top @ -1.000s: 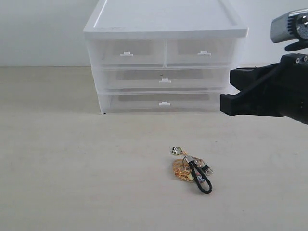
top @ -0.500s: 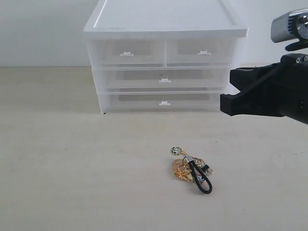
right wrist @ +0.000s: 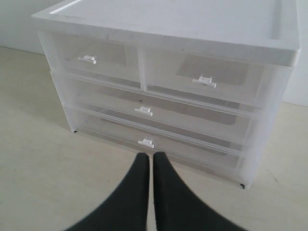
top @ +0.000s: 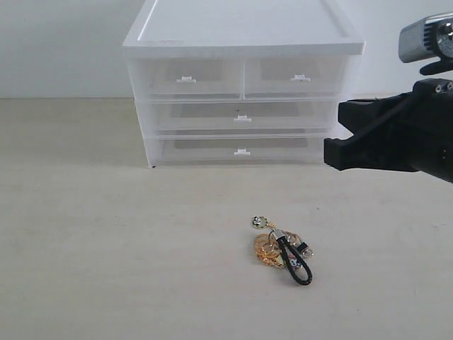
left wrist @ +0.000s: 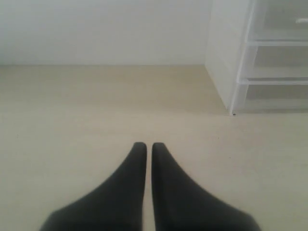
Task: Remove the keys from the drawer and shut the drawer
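Observation:
The keys (top: 282, 247), gold and silver rings on a black cord loop with a tiny round charm, lie on the beige table in front of the cabinet. The top left small drawer (top: 186, 78) (right wrist: 91, 57) sits flush in the white cabinet, shut. My right gripper (right wrist: 150, 157) (top: 333, 150) is shut on nothing and hovers right of the cabinet, above and to the right of the keys. My left gripper (left wrist: 146, 145) is shut and empty over bare table, left of the cabinet's side (left wrist: 226, 53); it does not show in the exterior view.
The identical top right drawer (top: 300, 76) and the two full-width drawers (top: 243, 117) (top: 243, 151) below are all pushed in. A pale wall stands behind the cabinet. Bare beige tabletop (top: 106, 248) spreads left of and in front of the keys.

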Motion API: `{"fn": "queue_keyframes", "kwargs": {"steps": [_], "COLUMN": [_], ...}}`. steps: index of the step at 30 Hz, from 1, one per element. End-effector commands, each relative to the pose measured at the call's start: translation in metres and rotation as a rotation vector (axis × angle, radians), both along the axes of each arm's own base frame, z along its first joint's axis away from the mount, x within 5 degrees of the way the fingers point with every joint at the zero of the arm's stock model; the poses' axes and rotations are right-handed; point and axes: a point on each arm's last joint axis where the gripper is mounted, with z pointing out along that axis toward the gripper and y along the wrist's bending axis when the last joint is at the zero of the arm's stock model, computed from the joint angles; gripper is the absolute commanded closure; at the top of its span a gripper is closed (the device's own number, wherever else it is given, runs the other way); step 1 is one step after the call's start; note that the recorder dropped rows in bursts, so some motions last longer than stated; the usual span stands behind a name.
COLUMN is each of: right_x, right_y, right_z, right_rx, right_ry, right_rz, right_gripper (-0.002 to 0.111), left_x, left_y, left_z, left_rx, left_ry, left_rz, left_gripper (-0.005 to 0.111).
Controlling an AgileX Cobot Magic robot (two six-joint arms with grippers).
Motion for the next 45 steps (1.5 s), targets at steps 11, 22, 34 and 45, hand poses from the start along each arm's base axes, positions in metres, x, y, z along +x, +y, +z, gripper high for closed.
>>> {"fn": "queue_keyframes", "kwargs": {"steps": [11, 22, 34, 45], "right_x": [-0.001, -0.001, -0.056, -0.125], "right_y": [-0.001, -0.001, -0.071, -0.116], "right_z": [0.0, 0.0, 0.038, -0.011], "right_rx": [-0.004, -0.013, 0.111, 0.278], "right_ry": [-0.009, -0.013, -0.141, -0.455], "right_rz": [-0.003, 0.0, -0.174, -0.517], "right_gripper": [0.108, 0.108, 0.108, 0.108], "left_x": [0.0, 0.0, 0.0, 0.0], "left_y": [0.0, 0.0, 0.0, 0.0], "left_z": [-0.002, -0.002, -0.002, -0.002], "left_rx": [-0.001, -0.001, 0.002, 0.002], "left_ry": [0.01, 0.01, 0.01, 0.01], "left_rz": [0.0, 0.0, 0.0, 0.0], "left_gripper": [0.103, 0.103, 0.103, 0.103]}}
